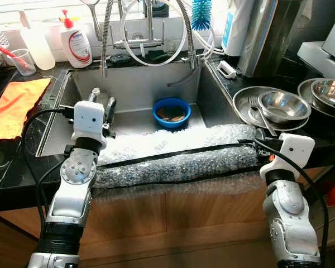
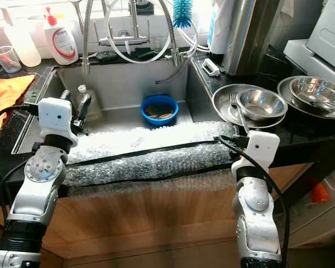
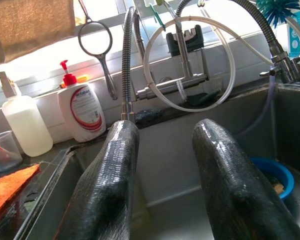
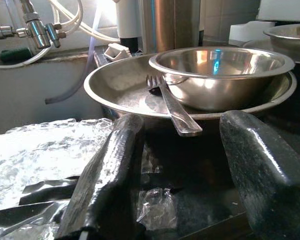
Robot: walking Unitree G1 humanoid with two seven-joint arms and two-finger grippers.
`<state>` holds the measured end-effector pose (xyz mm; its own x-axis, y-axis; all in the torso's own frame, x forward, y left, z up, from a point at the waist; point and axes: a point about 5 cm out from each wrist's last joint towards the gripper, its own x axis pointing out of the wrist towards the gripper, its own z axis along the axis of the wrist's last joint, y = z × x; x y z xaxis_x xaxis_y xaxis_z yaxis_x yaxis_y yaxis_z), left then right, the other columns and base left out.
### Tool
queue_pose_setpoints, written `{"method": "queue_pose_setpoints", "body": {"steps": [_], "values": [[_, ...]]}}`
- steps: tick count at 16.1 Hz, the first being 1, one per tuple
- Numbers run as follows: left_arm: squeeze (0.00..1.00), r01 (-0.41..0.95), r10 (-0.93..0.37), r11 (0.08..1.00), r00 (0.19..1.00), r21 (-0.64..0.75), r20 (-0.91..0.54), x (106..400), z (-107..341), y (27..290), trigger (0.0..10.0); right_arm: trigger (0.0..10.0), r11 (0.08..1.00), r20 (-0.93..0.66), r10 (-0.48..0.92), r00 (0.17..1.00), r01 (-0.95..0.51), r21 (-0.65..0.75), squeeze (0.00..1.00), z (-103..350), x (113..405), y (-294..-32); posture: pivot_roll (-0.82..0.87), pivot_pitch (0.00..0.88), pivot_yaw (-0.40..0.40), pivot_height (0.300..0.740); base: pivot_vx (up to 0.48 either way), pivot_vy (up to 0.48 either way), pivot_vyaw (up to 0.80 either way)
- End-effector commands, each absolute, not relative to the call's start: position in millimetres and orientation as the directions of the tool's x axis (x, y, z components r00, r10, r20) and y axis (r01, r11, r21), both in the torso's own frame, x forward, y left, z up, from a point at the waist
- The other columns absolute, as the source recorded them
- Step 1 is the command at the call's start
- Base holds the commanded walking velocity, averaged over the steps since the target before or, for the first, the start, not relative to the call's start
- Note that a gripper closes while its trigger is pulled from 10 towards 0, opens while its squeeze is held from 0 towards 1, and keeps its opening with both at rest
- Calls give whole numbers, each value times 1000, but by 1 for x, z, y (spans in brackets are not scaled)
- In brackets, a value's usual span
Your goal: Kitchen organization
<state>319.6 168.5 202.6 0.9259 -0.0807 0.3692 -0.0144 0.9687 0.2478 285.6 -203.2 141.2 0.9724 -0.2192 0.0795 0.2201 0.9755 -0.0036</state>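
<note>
While both arms are reaching over the sink's front edge | left tool (image 3: 160, 185) hanging open, empty, inside the sink (image 1: 134, 89) | right tool (image 4: 182, 190) open, empty, at the bench's front edge, facing the fork (image 4: 170, 105) in the steel plate (image 4: 115, 82) | step: likely approaching dishes | next: advancing onto the fork handle.

1. Brushed, dull-grey metal sink (image 1: 134, 84).
2. Bubble wrap (image 1: 173, 162), clear crinkly plastic, glints along the sink's front edge.
3. Mirror-glossy steel bowl (image 1: 283, 105) in a steel dish (image 4: 121, 86), metal fork (image 4: 171, 106) alongside.
4. Glossy blue plastic bowl (image 1: 172, 113).
5. Matt orange cloth (image 1: 14, 106) on shiny black countertop (image 1: 5, 156).
6. Textured, wet-gleaming black fingers (image 3: 107, 185).
</note>
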Motion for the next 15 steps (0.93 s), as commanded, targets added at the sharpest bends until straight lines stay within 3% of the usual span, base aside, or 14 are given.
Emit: {"method": "queue_pose_setpoints", "body": {"steps": [1, 2, 3, 4, 15], "values": [[0, -8, -91, 967, 924, 256, 372, 318, 204, 167, 10000, 10000, 977, 62, -214, 975, 215, -13, 0, 139, 287, -201, -51, 31, 23, 740, 0, 0, 0], [0, -9, -91, 967, 923, 256, 373, 318, 204, 167, 10000, 6275, 977, 64, -211, 975, 212, -10, 0, 139, 287, -201, -51, 31, 23, 740, 0, 0, 0], [0, -9, -91, 967, 923, 256, 374, 319, 205, 167, 10000, 902, 978, 66, -209, 976, 210, -9, 0, 139, 287, -201, -51, 31, 23, 740, 0, 0, 0], [0, -9, -91, 967, 922, 256, 375, 319, 205, 166, 10000, 0, 978, 68, -206, 976, 206, -8, 0, 140, 288, -201, -51, 31, 23, 740, 0, 0, 0], [0, -11, -92, 966, 920, 260, 381, 319, 205, 166, 10000, 0, 984, 69, -178, 982, 179, 4, 0, 140, 288, -196, -49, 26, 20, 740, 0, 0, 0]]}}
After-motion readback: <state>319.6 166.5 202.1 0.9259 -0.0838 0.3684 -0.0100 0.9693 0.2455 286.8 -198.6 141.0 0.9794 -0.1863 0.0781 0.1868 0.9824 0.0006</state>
